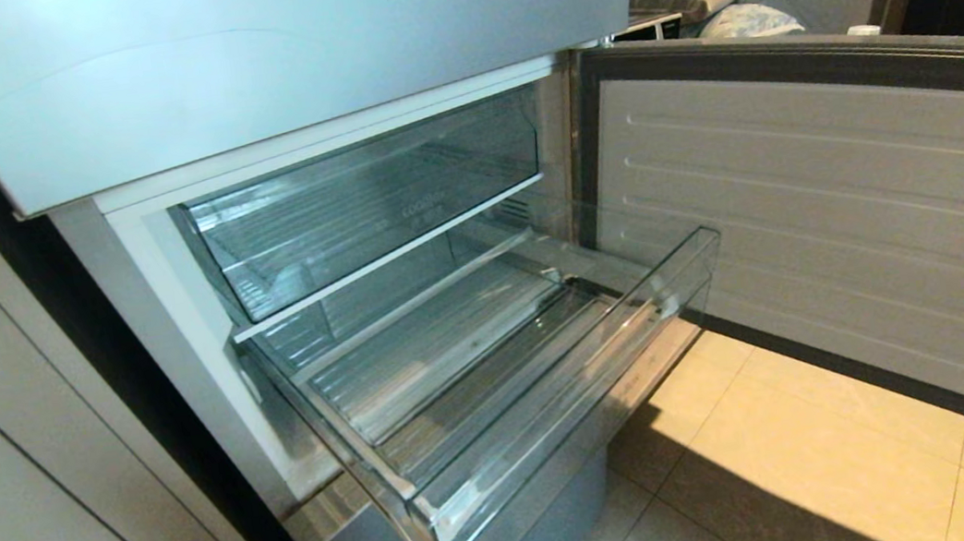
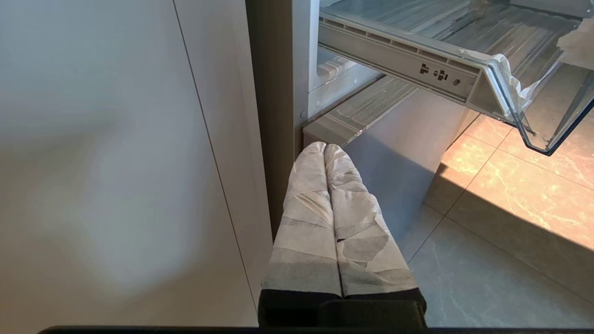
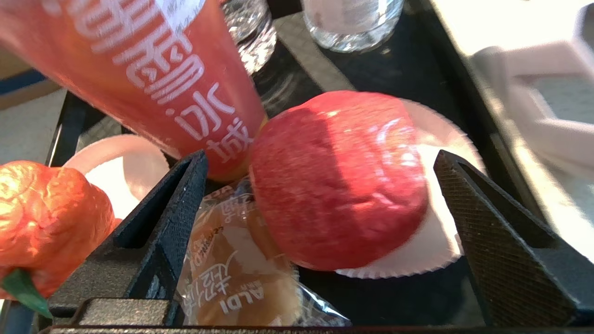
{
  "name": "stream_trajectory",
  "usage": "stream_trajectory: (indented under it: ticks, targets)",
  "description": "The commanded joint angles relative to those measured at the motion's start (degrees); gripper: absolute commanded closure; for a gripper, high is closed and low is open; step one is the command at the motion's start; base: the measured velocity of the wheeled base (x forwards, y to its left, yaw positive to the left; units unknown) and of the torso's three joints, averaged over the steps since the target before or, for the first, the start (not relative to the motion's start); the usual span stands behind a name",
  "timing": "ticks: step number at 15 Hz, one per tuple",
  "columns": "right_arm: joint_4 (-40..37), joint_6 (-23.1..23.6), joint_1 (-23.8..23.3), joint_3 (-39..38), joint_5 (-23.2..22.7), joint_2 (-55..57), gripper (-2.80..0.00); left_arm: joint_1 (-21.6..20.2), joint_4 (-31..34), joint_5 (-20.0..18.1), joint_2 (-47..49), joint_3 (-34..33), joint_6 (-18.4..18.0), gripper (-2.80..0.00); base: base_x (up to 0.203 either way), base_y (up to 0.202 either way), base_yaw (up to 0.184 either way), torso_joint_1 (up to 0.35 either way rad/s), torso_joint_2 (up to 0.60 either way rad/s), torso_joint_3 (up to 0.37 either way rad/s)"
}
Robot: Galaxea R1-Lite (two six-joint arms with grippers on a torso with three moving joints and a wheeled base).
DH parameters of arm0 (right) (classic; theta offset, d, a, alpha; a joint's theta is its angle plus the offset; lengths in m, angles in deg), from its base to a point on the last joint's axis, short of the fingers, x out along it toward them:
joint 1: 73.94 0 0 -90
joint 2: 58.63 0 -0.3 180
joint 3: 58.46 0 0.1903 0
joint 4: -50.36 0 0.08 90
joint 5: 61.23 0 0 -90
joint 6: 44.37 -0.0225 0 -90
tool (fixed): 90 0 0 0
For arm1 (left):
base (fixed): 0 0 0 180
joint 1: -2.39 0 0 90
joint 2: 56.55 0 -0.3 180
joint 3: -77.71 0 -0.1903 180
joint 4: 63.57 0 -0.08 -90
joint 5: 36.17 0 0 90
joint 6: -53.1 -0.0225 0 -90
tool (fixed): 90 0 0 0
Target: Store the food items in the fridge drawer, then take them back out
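The fridge drawer (image 1: 572, 389), a clear ribbed bin, stands pulled out and empty in the head view; its front corner (image 2: 533, 102) also shows in the left wrist view. Neither arm appears in the head view. One food item, a glossy red apple (image 3: 338, 181), rests on a white paper plate (image 3: 436, 241). My right gripper (image 3: 320, 155) is open, its black fingers (image 3: 482, 218) on either side of the apple without touching it. My left gripper (image 2: 325, 148) hangs shut and empty, low beside the fridge base.
Around the apple on a black tray (image 3: 394, 297) are an orange-red bottle (image 3: 153, 69), a wrapped bun (image 3: 232, 273), an orange-red pepper (image 3: 51, 218) and a glass (image 3: 352, 23). Above the drawer sits a clear compartment (image 1: 361, 202). The fridge door (image 1: 857, 221) stands open on the right.
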Motion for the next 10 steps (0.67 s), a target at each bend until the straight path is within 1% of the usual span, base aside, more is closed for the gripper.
stream_trajectory:
  ticks: [1, 5, 6, 10]
  targets:
    - [0.3, -0.1, 0.0, 0.6, -0.2, 1.4, -2.8, 0.0, 0.0, 0.0, 0.0, 0.0, 0.0, 0.0, 0.0, 0.0, 0.0, 0.0, 0.0, 0.0]
    - [0.3, -0.1, 0.0, 1.7, -0.2, 2.2, -2.8, 0.0, 0.0, 0.0, 0.0, 0.0, 0.0, 0.0, 0.0, 0.0, 0.0, 0.0, 0.0, 0.0]
    - [0.3, -0.1, 0.0, 1.8, -0.2, 2.3, 0.0, 0.0, 0.0, 0.0, 0.0, 0.0, 0.0, 0.0, 0.0, 0.0, 0.0, 0.0, 0.0, 0.0]
    - [0.1, -0.1, 0.0, 1.8, -0.2, 2.3, 0.0, 0.0, 0.0, 0.0, 0.0, 0.0, 0.0, 0.0, 0.0, 0.0, 0.0, 0.0, 0.0, 0.0]
